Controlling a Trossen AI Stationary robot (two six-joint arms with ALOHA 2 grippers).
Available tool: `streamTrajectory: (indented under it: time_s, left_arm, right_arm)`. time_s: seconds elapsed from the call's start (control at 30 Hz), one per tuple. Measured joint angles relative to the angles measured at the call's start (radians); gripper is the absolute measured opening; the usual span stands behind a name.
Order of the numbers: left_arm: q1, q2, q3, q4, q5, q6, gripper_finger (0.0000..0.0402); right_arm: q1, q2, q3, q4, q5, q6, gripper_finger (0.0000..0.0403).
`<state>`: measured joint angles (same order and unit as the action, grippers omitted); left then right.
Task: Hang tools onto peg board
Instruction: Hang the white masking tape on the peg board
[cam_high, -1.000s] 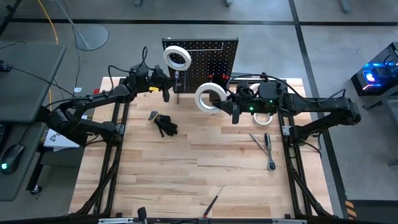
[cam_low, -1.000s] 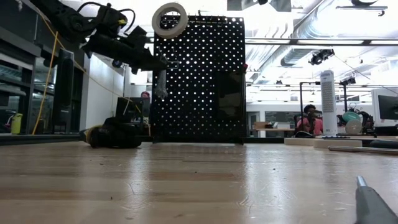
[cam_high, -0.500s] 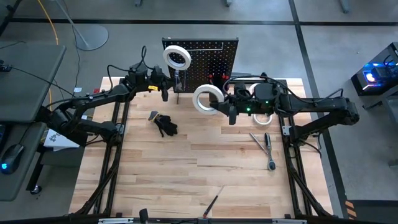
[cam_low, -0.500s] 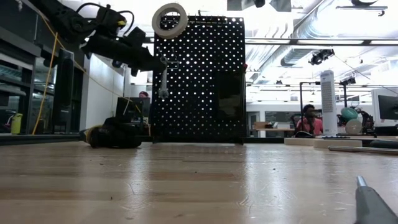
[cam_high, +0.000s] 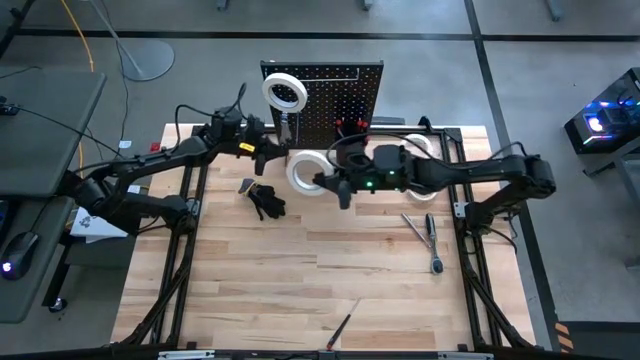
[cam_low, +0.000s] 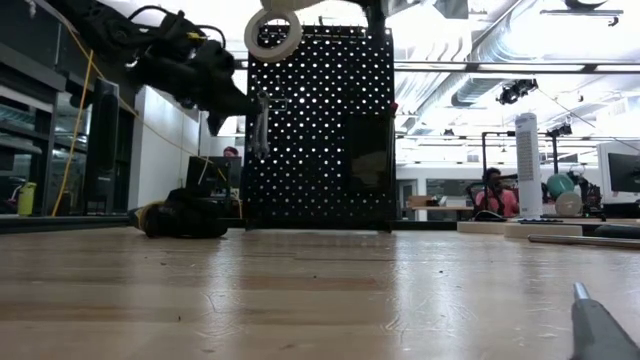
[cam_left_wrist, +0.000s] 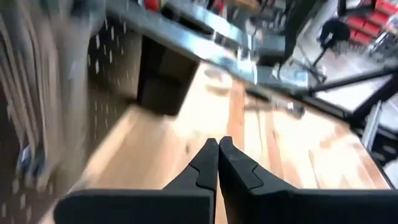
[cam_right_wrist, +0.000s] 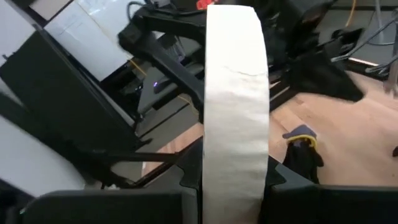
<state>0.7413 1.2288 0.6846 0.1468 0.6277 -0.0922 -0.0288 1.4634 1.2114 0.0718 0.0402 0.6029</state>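
1. On the left side of the table, the left gripper (cam_high: 268, 152) sits clenched and empty close beside the peg board (cam_high: 335, 95); a second ago it was a little higher, near the hanging tape roll (cam_high: 284, 93), and has since pulled down and away.
2. At the board's upper left corner that hung roll hangs where it was, so one tool looks placed.
3. Just right of it, the second tape roll (cam_high: 307, 172) is clamped across its band by the right gripper (cam_high: 325, 180), as the right wrist view shows.
4. Over the last second this roll has been carried leftward, from in front of the board's right half to in front of its left edge, presumably heading for a free peg.
5. Farther right, a ratchet and a thin metal rod lie unmoved on the table (cam_high: 300, 290), not hung.
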Motion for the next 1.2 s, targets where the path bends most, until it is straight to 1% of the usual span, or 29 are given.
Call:
streamTrajectory:
  time_s: [0.13,0.23,0.3,0.43,0.53,0.67,0.87,1.2]
  left_arm:
    - [-0.007,-0.048,0.0,-0.172,-0.001,0.051,0.0]
    - [-0.016,-0.089,0.0,-0.264,-0.011,0.06,0.0]
    - [-0.02,-0.119,0.0,-0.313,-0.013,0.061,0.0]
    - [-0.03,-0.173,0.0,-0.371,-0.034,0.06,0.0]
    - [-0.036,-0.204,0.0,-0.389,-0.051,0.059,0.0]
    - [-0.045,-0.233,0.0,-0.404,-0.098,0.049,0.0]
    - [-0.049,-0.243,0.0,-0.416,-0.119,0.041,0.0]
    - [-0.05,-0.242,0.0,-0.415,-0.139,0.028,0.0]
  right_arm:
    - [-0.035,0.057,0.0,0.056,-0.001,-0.01,0.005]
    - [-0.073,0.107,0.0,0.127,-0.048,-0.031,0.005]
    - [-0.099,0.143,0.0,0.179,-0.082,-0.042,0.005]
    - [-0.148,0.209,0.0,0.266,-0.104,-0.054,0.005]
    - [-0.177,0.251,0.0,0.319,-0.136,-0.054,0.005]
    - [-0.2,0.29,0.0,0.355,-0.173,-0.066,0.005]
    - [-0.219,0.326,0.0,0.391,-0.216,-0.087,0.005]
    - [-0.26,0.326,0.0,0.43,-0.206,-0.142,0.005]
